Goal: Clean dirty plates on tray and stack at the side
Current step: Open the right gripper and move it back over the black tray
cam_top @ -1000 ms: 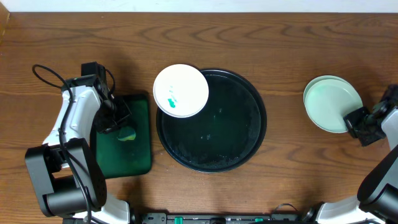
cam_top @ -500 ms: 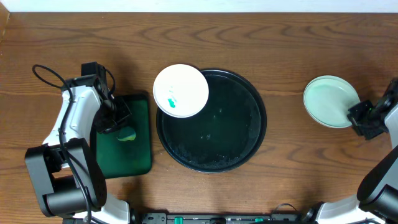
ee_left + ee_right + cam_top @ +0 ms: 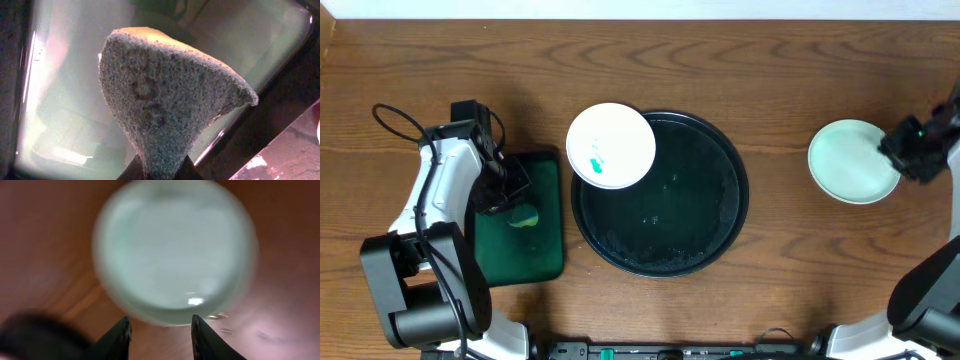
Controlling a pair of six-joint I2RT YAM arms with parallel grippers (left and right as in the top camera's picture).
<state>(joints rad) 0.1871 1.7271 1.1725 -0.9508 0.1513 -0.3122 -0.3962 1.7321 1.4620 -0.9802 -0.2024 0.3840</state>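
Teal-smeared plate (image 3: 610, 146): sits on the upper-left rim of the round black tray (image 3: 720, 210), partly overhanging the wooden table (image 3: 780, 70); only the overhead view shows it.
Tray floor: otherwise bare, flecked with droplets.
Left gripper (image 3: 160, 172): clamped on a green sponge (image 3: 165, 95), which fans out above the fingers.
Left wrist view: the wet, shiny floor of the green rectangular tray (image 3: 545, 245) under the sponge.
Right gripper (image 3: 160, 330): fingers apart, nothing between them.
Pale clean plate (image 3: 850, 162): on the table well right of the black tray; the right gripper overlaps its right edge. Blurred in the wrist view, so whether more plates lie beneath cannot be told.
Open room: bare wood between black tray and pale plate.
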